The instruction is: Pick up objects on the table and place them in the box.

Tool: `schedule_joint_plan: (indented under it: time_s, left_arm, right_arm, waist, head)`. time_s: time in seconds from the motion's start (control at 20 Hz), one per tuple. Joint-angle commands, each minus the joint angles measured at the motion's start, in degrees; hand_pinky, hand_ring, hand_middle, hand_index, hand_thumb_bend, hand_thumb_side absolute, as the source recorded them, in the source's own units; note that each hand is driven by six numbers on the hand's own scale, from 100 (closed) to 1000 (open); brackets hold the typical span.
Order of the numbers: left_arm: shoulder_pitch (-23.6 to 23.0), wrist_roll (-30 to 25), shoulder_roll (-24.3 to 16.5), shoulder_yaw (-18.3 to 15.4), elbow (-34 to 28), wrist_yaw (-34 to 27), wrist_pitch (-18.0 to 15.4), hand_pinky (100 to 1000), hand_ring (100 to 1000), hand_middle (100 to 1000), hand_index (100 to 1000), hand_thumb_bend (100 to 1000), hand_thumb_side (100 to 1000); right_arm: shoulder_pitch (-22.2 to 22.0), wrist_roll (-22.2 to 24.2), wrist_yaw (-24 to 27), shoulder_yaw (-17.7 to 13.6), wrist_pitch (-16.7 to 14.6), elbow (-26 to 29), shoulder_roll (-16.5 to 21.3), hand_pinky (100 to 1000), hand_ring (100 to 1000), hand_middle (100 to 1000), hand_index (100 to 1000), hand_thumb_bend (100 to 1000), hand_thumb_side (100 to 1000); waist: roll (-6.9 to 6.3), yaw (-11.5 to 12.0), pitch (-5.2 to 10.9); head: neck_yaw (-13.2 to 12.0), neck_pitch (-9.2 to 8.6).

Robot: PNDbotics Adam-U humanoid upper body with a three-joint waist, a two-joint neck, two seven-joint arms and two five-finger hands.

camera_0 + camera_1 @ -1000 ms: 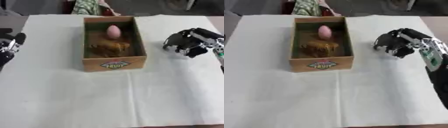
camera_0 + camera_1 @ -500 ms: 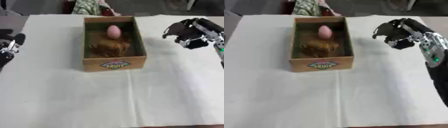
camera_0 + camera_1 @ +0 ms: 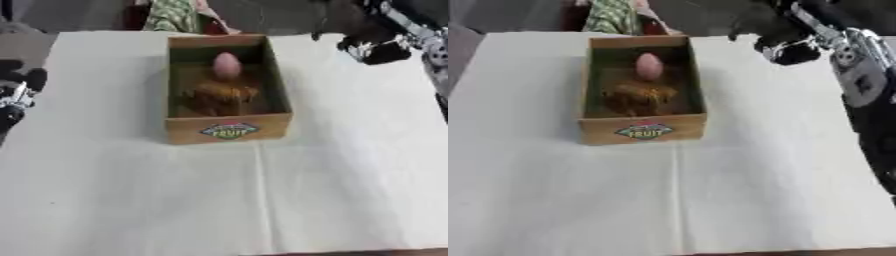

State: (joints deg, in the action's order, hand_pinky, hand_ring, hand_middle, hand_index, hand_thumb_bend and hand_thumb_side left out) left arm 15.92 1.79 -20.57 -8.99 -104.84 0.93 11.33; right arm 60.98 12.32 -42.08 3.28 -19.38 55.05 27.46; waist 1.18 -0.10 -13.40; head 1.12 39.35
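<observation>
Where white cloth point(image 3: 262, 200) lies smooth, cardboard box point(image 3: 229, 129), pink egg point(image 3: 227, 65)

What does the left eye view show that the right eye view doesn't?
Only the left eye view shows the left robot hand, idle at the table's left edge. Only the right eye view shows more of the right forearm. Both show the box holding a pink egg-shaped thing and a brown lump, and the right robot hand raised at the far right, fingers curled.

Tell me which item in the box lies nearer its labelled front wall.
The brown lumpy object, mid-box; the pink egg-shaped one lies behind it, toward the box's far end.
</observation>
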Motion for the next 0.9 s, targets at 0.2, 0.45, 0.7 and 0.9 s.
schedule_joint_plan:
  time_s: [0.2, 0.45, 0.7, 0.9]
  left_arm:
    - [1.0, -0.6, 0.0, 0.2, -1.3, -0.6, -0.3, 756, 419, 539, 726, 591, 446]
    - [2.0, -1.2, 0.9, 0.8, -1.6, -0.9, -0.4, 756, 418, 538, 725, 588, 444]
    - [2.5, -1.5, 1.6, 1.0, -1.8, -1.2, -0.6, 754, 416, 537, 725, 587, 442]
    - [2.7, -1.7, 2.1, 1.2, -2.0, -1.3, -0.6, 754, 416, 537, 725, 588, 442]
  right_arm:
    - [5.5, -0.3, -3.5, 0.3, -1.7, -2.8, -3.1, 349, 388, 355, 529, 100, 154]
    - [7.5, -1.4, -7.4, -0.3, -2.2, -6.5, -7.1, 374, 414, 370, 542, 100, 158]
    - [7.8, -2.2, -11.4, -0.6, -2.2, -9.4, -10.6, 394, 436, 416, 585, 100, 178]
    - [7.4, -1.9, -14.0, -0.8, -2.2, -11.0, -12.9, 416, 461, 482, 649, 100, 194]
  waist:
    - [0.01, 1.2, 1.21]
    - [0.02, 2.7, 0.76]
    - [-0.06, 4.0, 0.31]
    - [-0.23, 4.4, 0.02]
  head:
    - [1.2, 0.07]
    - [2.7, -0.47]
    - [3.7, -0.87]
    - [4.0, -1.11]
